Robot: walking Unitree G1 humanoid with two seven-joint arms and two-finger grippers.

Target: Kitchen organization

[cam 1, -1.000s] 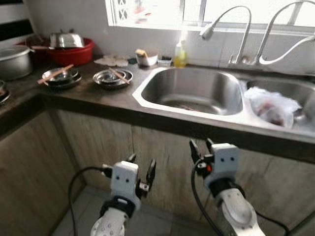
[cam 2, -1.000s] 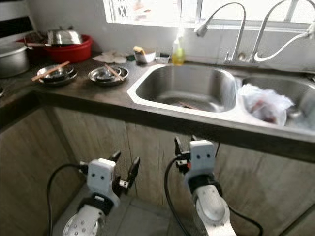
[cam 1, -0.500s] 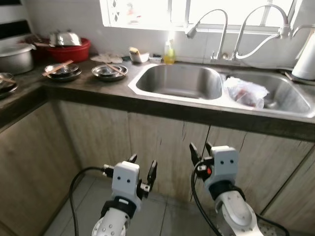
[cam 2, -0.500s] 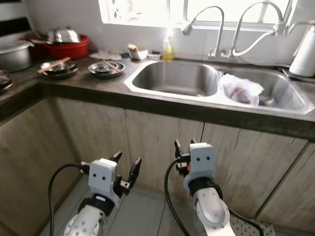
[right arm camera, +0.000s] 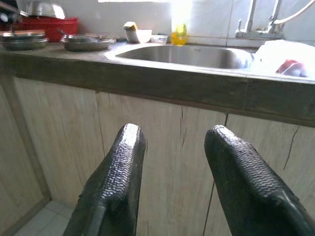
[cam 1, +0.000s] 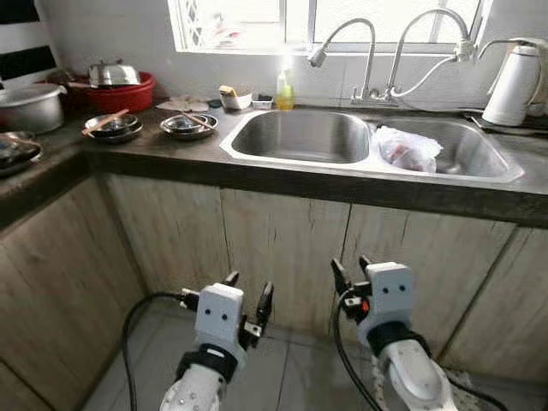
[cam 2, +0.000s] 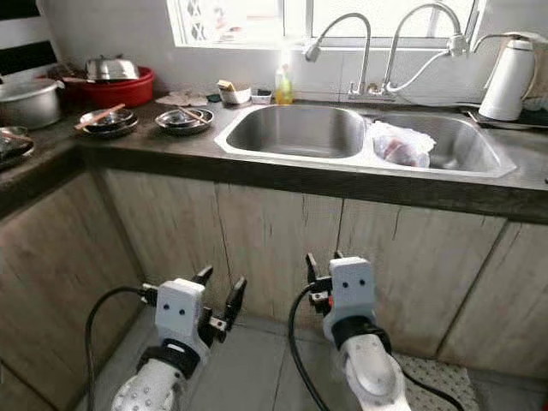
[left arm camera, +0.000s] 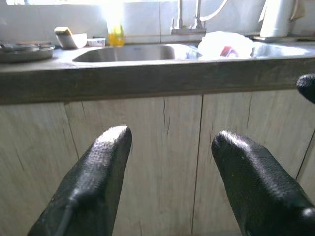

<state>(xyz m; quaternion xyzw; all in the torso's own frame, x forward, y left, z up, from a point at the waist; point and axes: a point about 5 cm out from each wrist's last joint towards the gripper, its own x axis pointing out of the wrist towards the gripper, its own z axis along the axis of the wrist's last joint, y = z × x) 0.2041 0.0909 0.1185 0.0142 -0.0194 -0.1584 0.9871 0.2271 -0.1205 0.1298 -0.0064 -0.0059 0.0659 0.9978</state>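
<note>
A dark countertop (cam 1: 163,147) carries two steel dishes (cam 1: 188,126) (cam 1: 111,127), a pair of chopsticks lying across each. Behind them stand a red basin (cam 1: 120,92) with a steel lid and a grey pot (cam 1: 30,104). The steel double sink (cam 1: 300,137) has a bare left basin, while a crumpled plastic bag (cam 1: 407,150) lies in the right one. Low in front of the cabinet doors, my left gripper (cam 1: 249,284) and right gripper (cam 1: 349,264) are both open and hold nothing. They point at the cabinet fronts, well below the counter edge.
Two curved faucets (cam 1: 364,51) rise behind the sink, with a yellow soap bottle (cam 1: 283,90) and a small bowl (cam 1: 231,98) on the ledge. A white kettle (cam 1: 511,73) stands at the far right. The counter turns a corner on my left (cam 1: 34,171). Wooden cabinet doors (cam 1: 282,248) face me over tiled floor.
The camera has drawn back from the counter, so the sink looks smaller and the kettle has come into view. Both grippers stay low and open.
</note>
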